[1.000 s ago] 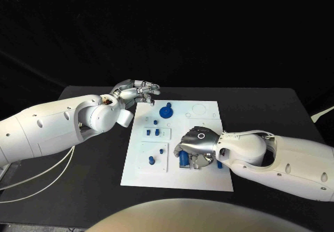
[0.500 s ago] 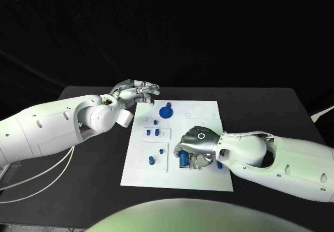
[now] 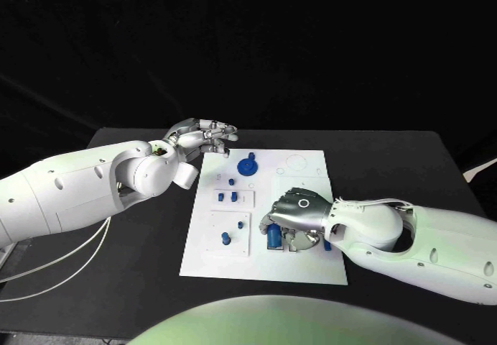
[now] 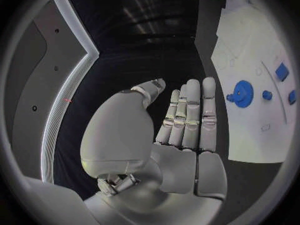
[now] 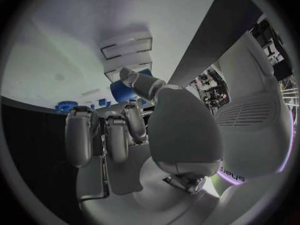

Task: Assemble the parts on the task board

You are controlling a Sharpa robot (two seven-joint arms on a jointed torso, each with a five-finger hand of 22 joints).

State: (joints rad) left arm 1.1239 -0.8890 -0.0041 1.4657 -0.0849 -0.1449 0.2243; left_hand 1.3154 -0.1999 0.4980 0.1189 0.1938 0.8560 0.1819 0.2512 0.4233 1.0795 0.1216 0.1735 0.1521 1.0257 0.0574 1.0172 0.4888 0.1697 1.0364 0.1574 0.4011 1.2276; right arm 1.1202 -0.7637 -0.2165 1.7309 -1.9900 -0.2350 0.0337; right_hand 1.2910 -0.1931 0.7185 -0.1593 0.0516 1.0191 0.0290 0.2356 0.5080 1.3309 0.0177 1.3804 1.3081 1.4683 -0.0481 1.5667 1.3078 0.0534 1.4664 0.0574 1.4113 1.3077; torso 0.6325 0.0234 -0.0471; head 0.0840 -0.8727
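Note:
The white task board [image 3: 307,180] lies mid-table. My right hand [image 3: 296,216] hovers low over its near right part, fingers curled round an upright blue cylinder [image 3: 271,236]; in the right wrist view the thumb and fingers close on that blue cylinder [image 5: 124,91]. My left hand [image 3: 206,134] hangs at the board's far left corner, fingers straight and nothing in it [image 4: 185,120]. A blue gear [image 3: 246,167] stands on the far part of the board, with a small blue peg [image 3: 251,155] beside it. The left wrist view also catches the gear [image 4: 242,91].
Small blue pieces sit in the board's left recesses [image 3: 226,195] and on the inset plate [image 3: 225,236]. Another blue piece [image 3: 325,244] lies just right of my right hand. Black table [image 3: 135,237] surrounds the board.
My right hand has tipped forward and its fingers have curled tighter round the blue cylinder. The left arm has not moved.

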